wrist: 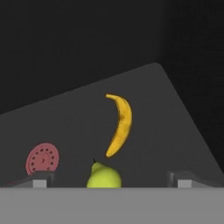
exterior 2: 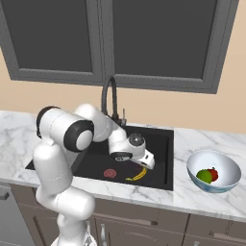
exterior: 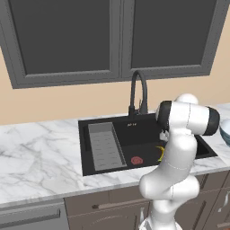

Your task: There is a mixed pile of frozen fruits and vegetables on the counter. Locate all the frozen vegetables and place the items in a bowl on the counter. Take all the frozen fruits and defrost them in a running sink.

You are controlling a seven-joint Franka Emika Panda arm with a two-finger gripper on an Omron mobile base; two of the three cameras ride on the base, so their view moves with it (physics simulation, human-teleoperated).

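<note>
Hand view looks down into the sink (wrist: 87,127): one banana (wrist: 119,124) lies on the dark floor, one yellow-green pear (wrist: 103,176) sits just below it between the jaws, and one red drain (wrist: 42,159) is off to the side. The jaws are spread wide, holding nothing. On the bench (exterior 2: 202,139), one bowl (exterior 2: 226,180) holds two round pieces, one green (exterior 2: 204,176) and one red (exterior 2: 213,173).

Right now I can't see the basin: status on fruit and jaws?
Gripper open, over sink. Banana and pear on sink floor. Bowl holds two pieces. Nothing in the way.
</note>
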